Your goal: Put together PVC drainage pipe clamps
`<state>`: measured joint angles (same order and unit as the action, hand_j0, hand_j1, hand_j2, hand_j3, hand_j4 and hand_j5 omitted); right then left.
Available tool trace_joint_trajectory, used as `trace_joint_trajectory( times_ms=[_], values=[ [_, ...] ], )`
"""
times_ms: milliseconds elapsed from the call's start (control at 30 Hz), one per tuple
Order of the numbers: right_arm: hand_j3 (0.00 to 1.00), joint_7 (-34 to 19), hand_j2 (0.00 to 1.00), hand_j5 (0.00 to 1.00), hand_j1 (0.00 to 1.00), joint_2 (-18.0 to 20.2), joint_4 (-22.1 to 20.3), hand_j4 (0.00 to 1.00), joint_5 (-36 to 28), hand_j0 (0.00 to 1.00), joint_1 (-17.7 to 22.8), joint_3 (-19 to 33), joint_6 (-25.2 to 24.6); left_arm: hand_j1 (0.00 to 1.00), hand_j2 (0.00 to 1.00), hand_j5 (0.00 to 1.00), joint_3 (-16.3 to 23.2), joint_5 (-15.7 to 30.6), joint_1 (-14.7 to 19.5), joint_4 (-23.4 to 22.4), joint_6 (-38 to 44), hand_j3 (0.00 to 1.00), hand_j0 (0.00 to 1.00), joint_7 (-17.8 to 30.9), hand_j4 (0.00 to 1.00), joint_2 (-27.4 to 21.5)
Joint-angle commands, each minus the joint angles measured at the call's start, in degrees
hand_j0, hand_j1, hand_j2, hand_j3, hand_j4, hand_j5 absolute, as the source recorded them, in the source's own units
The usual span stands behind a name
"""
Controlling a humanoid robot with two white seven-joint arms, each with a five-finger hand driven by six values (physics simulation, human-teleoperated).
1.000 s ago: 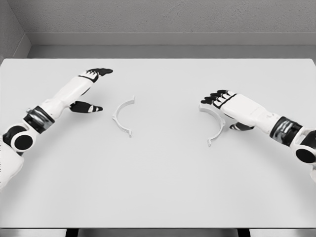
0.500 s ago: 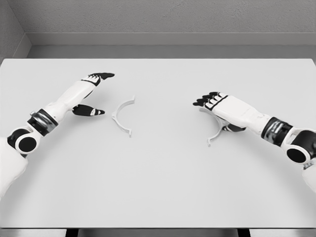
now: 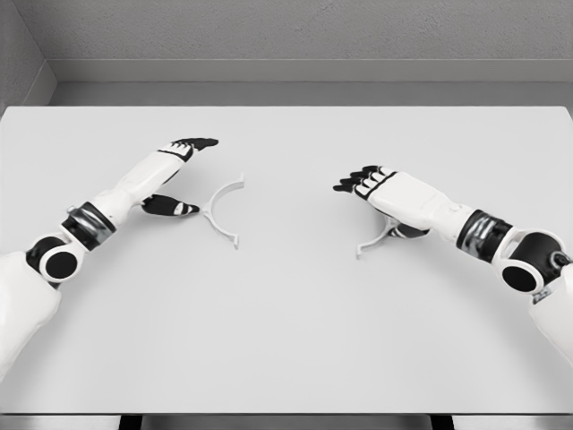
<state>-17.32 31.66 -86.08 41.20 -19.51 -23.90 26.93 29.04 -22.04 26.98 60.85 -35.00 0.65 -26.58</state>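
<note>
On the white table [image 3: 295, 340] lie two curved white clamp halves, well apart. The left clamp half [image 3: 221, 210] sits bare, its arc opening toward the right, and the left hand [image 3: 175, 175] hangs just beside it with fingers and thumb spread wide, holding nothing; the thumb tip is nearly touching the piece's outer curve. The right hand [image 3: 380, 190] lies over the right clamp half [image 3: 373, 242], of which only one end pokes out underneath. Its fingers reach forward rather than curl, and I cannot tell whether the thumb below pinches the part. The risk, as I judge it, is that these thin, flat arcs skate across the smooth top when nudged, or that a poor grip lets the right piece twist so the ends will not meet.
</note>
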Motion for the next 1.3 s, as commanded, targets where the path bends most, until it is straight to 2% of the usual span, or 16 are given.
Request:
trace_joint_trajectory(
  times_ms=[0,267,400,700,1033,1267],
  values=[
    [1.00,0.09,1.00,1.00,1.00,0.24,-0.23,1.00,-0.25,1.00,0.09,0.17,-0.03,1.00,1.00,1.00,-0.04,0.33,0.00,-0.12,0.00,1.00,1.00,-0.03,1.00,0.56],
    [1.00,0.18,1.00,1.00,1.00,2.71,-0.05,1.00,-0.25,1.00,0.53,1.75,-0.12,1.00,1.00,1.00,-0.04,0.24,0.00,-0.30,0.00,1.00,1.00,-0.03,1.00,1.35],
    [1.00,0.10,1.00,1.00,1.00,2.71,2.14,1.00,-0.07,1.00,-0.09,2.19,-0.12,1.00,1.00,1.00,-0.04,0.33,-0.17,-0.30,0.00,1.00,1.00,-0.03,1.00,2.05],
    [1.00,0.18,1.00,1.00,1.00,1.74,4.08,1.00,0.81,1.00,-1.14,1.58,-1.79,1.00,1.00,1.00,-0.04,0.33,-0.62,0.32,0.00,1.00,1.00,-0.03,1.00,3.46],
    [1.00,0.01,1.00,1.00,1.00,-0.63,3.29,1.00,1.07,1.00,-1.41,0.52,-2.32,1.00,1.00,1.00,-0.83,0.68,-0.18,-0.12,0.00,1.00,1.00,-0.12,1.00,2.05],
    [1.00,-0.26,1.00,1.00,1.00,-1.43,2.32,1.00,1.07,1.00,-1.85,-0.18,-3.11,1.00,1.00,1.00,-0.48,0.42,0.97,-1.79,0.00,1.00,1.00,-0.12,1.00,3.11]
  ],
)
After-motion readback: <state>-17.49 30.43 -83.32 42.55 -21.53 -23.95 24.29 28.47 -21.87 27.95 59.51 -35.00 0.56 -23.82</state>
